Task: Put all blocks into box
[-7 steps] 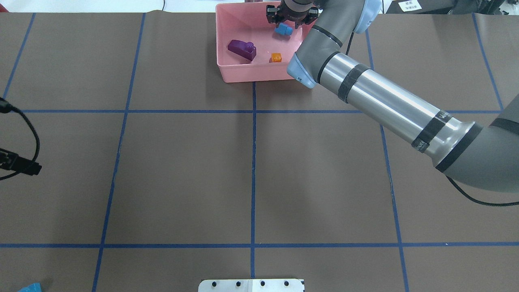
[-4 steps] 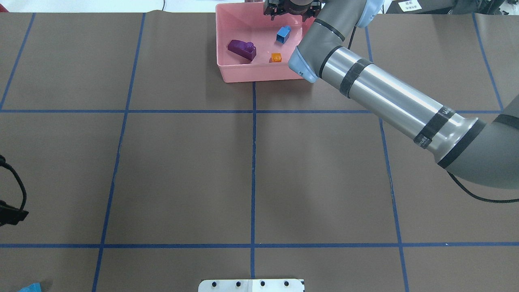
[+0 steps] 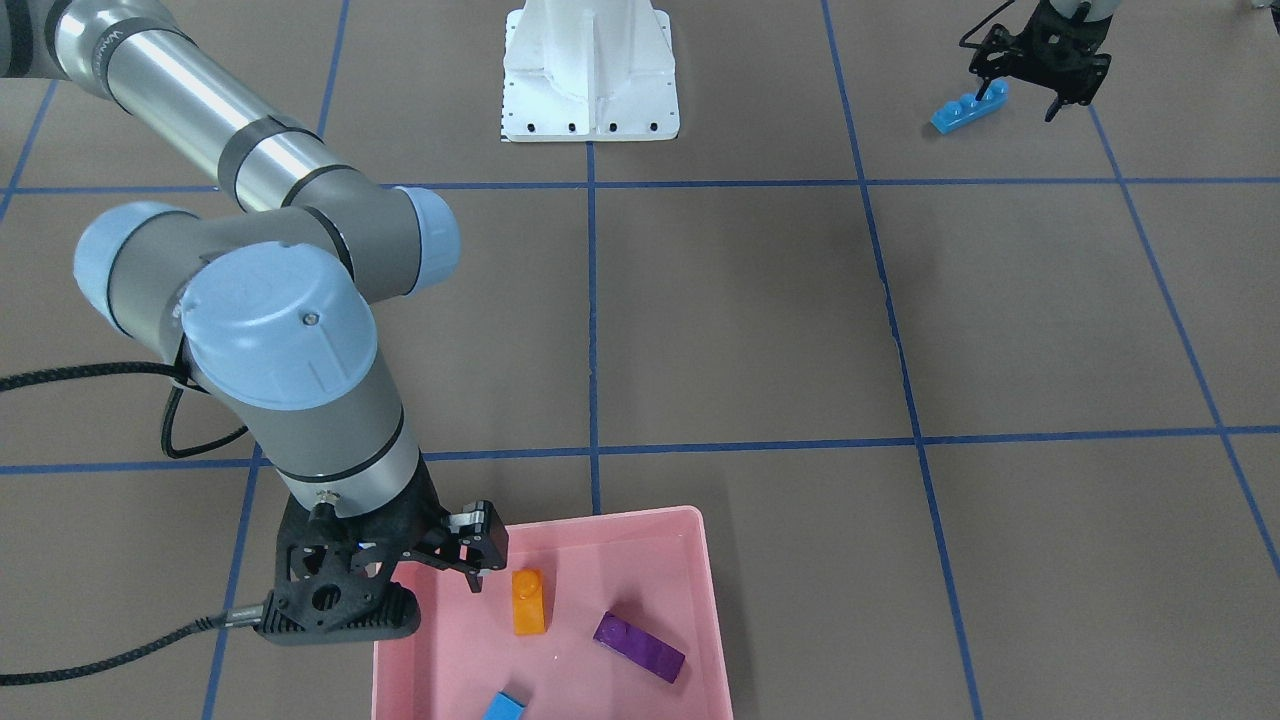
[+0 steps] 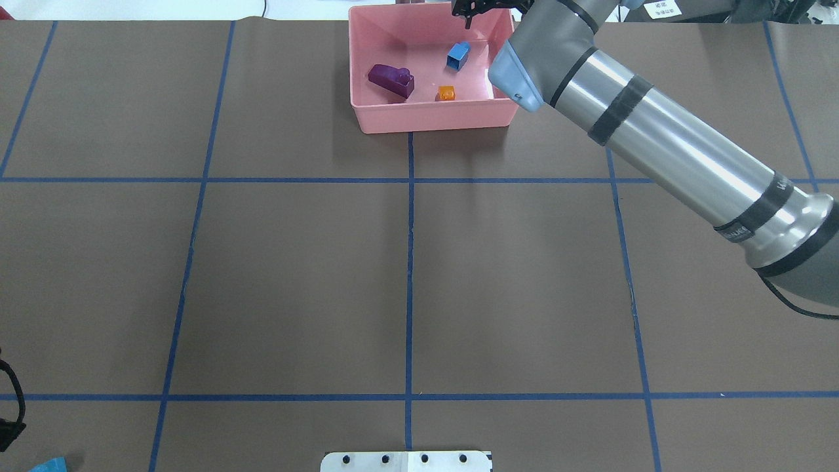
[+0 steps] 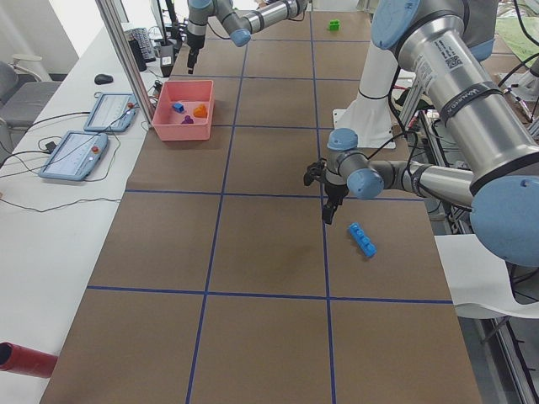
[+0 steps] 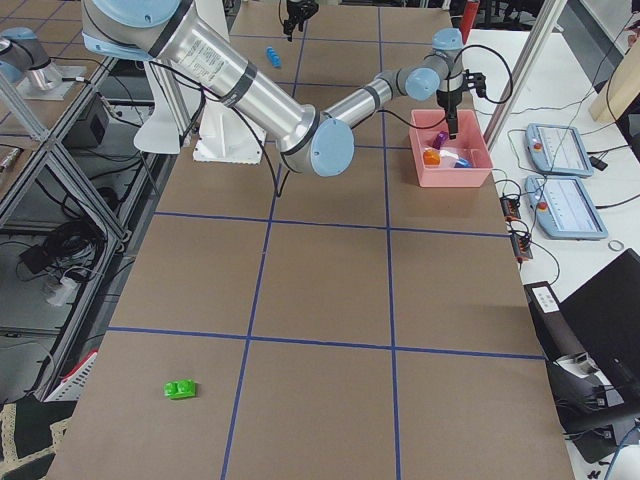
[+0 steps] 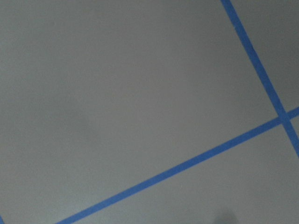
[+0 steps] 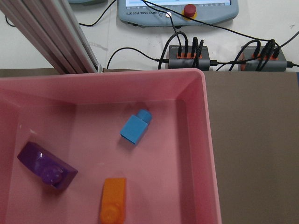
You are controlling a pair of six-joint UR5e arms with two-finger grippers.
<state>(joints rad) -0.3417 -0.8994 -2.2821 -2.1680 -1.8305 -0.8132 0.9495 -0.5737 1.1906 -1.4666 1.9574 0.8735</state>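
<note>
The pink box stands at the far middle of the table. In it lie the purple brick, the orange brick and the small blue brick; the right wrist view shows them too: small blue, purple, orange. My right gripper is open and empty above the box's corner. My left gripper is open over the long blue brick, near the robot's left side. The green brick lies far off on the robot's right end of the table.
The white robot pedestal stands at the table's near middle edge. Blue tape lines mark a grid on the brown table cover. Teach pendants and cables lie beyond the box's far side. The left wrist view shows only table cover and tape.
The small blue brick has left my right gripper and lies in the box; the right gripper has risen and shifted right. The left arm has moved toward the near left corner.
</note>
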